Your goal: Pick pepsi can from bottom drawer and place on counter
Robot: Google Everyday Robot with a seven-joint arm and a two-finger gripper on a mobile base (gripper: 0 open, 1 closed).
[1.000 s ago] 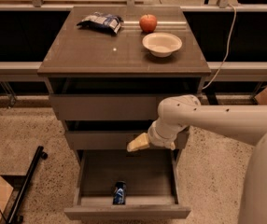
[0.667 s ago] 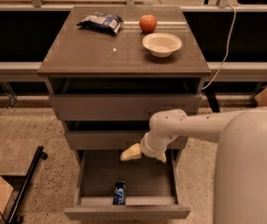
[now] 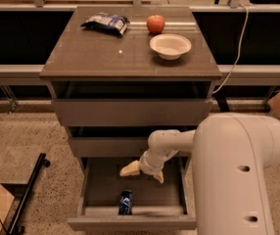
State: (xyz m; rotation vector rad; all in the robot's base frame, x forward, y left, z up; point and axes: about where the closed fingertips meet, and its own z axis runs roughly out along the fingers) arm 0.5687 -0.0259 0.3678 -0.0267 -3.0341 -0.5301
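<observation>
Camera view: we look down on a three-drawer cabinet, with the robot's white arm filling the 4 to 5 o'clock corner.
Pepsi can (image 3: 125,202): it stands upright on the floor of the bottom drawer (image 3: 101,185), close to the front wall, at about 6 o'clock in the scene.
Why the drawer: it is pulled well out while the two above it sit closed, so we judge the can is reachable from above.
Gripper (image 3: 144,173): it hangs over the drawer's rear half, at 1 o'clock from the can and clearly apart from it.
Finger state: the two pale fingers (image 3: 130,169) are spread apart with nothing between them.
Arm pose: the forearm reaches toward 9 o'clock from the big white link, and the wrist bends down so the fingers tip into the drawer.
Why this pose: we judge it a descent toward a top grasp, not yet lined up with the can.
Counter (image 3: 105,62): its 7 o'clock part is bare, so there is room for the can.
Other things on top: a snack bag (image 3: 105,22) at 11 o'clock, an apple (image 3: 155,23) at 12 and a white bowl (image 3: 170,46) at 2.
</observation>
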